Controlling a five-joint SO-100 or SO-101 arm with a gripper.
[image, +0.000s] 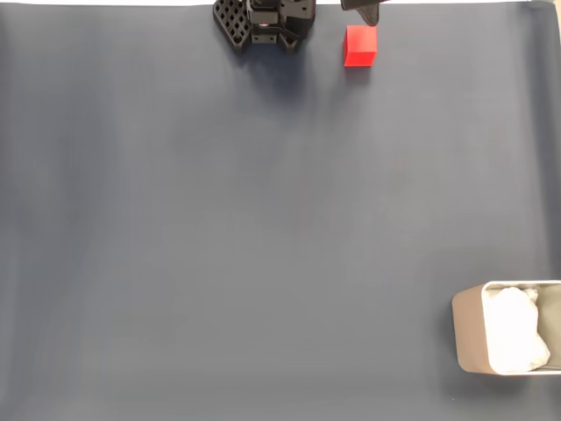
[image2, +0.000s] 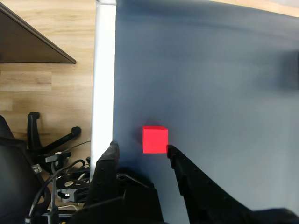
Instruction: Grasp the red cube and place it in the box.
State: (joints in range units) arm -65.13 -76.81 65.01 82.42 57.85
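Tabletop scene, as we read it from a fixed view and a wrist view. We see a dark blue-grey mat [image: 263, 228] covering the work surface. Near its top edge in the fixed view sits the small bright red matte cube [image: 359, 46], resting flat on the mat, well apart from the beige-grey rectangular tin box with rounded corners [image: 469, 329], which stands at the lower right corner of that view, partly cut by the frame edge. We note white wadded paper lining [image: 515, 342] inside the box. The black arm base [image: 263, 22] lies to the left of the cube at the top edge of the fixed view.

We see in the wrist view the black two-finger gripper [image2: 140, 148] with its jaws spread wide and nothing held between them. The red cube [image2: 154, 139] lies just ahead of the fingertips, nearer the right finger [image2: 187, 168], whose tip is just beside the cube's lower right corner; we cannot tell whether they touch. The left finger [image2: 106, 163] stands apart from the cube. We also see the mat's white border strip [image2: 103, 84], with wooden flooring [image2: 46, 93] and a black chair base [image2: 46, 140] beyond it.
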